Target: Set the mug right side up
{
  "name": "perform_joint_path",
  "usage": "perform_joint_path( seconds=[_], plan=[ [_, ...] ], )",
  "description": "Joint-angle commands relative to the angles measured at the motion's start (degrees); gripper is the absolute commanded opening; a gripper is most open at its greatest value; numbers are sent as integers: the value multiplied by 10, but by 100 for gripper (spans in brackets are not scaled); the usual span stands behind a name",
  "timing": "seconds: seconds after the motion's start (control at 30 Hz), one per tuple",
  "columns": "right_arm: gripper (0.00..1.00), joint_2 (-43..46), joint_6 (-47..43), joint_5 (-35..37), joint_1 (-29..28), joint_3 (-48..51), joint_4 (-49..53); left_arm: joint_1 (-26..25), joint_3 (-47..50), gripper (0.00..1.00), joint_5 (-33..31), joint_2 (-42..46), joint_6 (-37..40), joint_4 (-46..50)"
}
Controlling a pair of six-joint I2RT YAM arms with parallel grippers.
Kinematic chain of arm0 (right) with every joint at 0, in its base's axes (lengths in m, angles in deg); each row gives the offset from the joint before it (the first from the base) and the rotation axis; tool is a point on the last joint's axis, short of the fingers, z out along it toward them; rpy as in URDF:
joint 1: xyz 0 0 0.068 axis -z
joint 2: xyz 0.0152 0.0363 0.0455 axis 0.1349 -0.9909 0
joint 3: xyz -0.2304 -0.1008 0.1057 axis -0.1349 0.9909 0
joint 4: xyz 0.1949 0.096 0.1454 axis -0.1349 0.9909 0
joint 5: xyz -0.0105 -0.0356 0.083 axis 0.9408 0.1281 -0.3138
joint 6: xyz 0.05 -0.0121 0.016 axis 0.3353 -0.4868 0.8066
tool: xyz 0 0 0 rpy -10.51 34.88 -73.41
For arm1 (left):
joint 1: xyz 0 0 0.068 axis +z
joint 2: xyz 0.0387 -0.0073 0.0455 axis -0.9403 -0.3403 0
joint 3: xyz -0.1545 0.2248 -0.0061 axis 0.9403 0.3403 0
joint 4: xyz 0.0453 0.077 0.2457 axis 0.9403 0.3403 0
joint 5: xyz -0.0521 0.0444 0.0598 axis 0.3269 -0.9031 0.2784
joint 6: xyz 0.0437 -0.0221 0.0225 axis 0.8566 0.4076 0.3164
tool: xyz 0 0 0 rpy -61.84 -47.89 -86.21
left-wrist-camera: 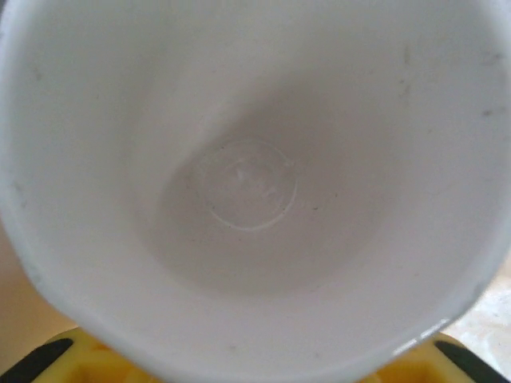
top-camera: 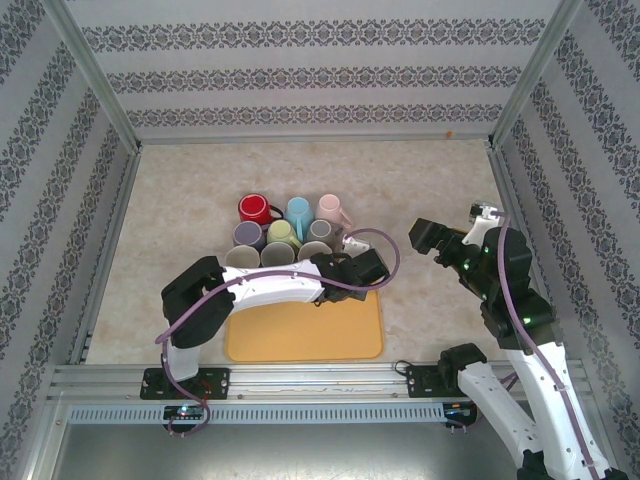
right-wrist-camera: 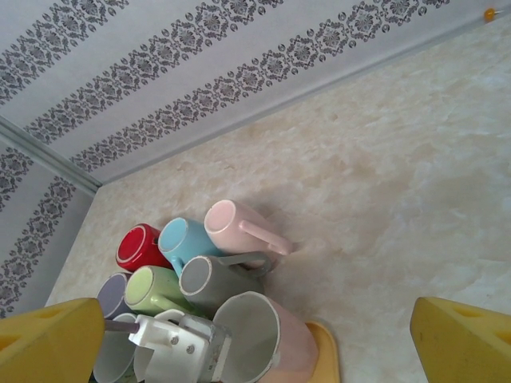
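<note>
Mug [right-wrist-camera: 255, 335], pink outside and pale inside, standing at the far right corner of the yellow mat [top-camera: 300, 335], just in front of the cluster of other mugs [top-camera: 285, 228], mouth apparently upward. Left gripper [top-camera: 362, 268] right over that mouth, fingertips [left-wrist-camera: 96, 363] low beside the rim, grip or release impossible to tell; right gripper [top-camera: 428, 238] spread wide and empty, well apart toward the surface's right edge. Probably stiff glazed ceramic, weighty, slick and chippable: best pinched across the rim wall, one finger inside, one outside.
</note>
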Motion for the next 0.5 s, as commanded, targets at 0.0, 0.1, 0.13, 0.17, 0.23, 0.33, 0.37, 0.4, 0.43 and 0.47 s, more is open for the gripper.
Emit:
perform_joint_path(
  seconds=[0.0,0.1,0.13,0.17,0.23,0.33,0.37,0.4,0.43,0.47],
  plan=[
    [98,0,-18,-8,-6,2,-11,5,9,48,-7,18,-5,-18],
    [98,-1,-19,-9,-6,0,-9,5,19,53,-5,36,-5,-16],
    [98,-1,-20,-9,-6,-2,-8,5,23,54,-2,44,-5,-16],
    [98,-1,-22,-12,-5,-3,-7,6,25,54,1,52,-1,-17],
    [98,-1,-31,-22,-5,-8,-9,5,27,55,11,70,10,-18],
    [98,-4,-44,-49,-5,-16,-12,5,30,55,23,108,35,-21],
    [98,-6,-47,-57,-6,-19,-16,5,31,55,25,125,46,-23],
    [98,-8,-48,-65,-6,-20,-19,5,32,56,26,138,56,-25],
    [98,-10,-51,-73,-6,-21,-24,5,33,56,26,154,67,-29],
    [98,-13,-49,-73,-6,-23,-28,6,32,57,30,168,79,-33]
  ],
)
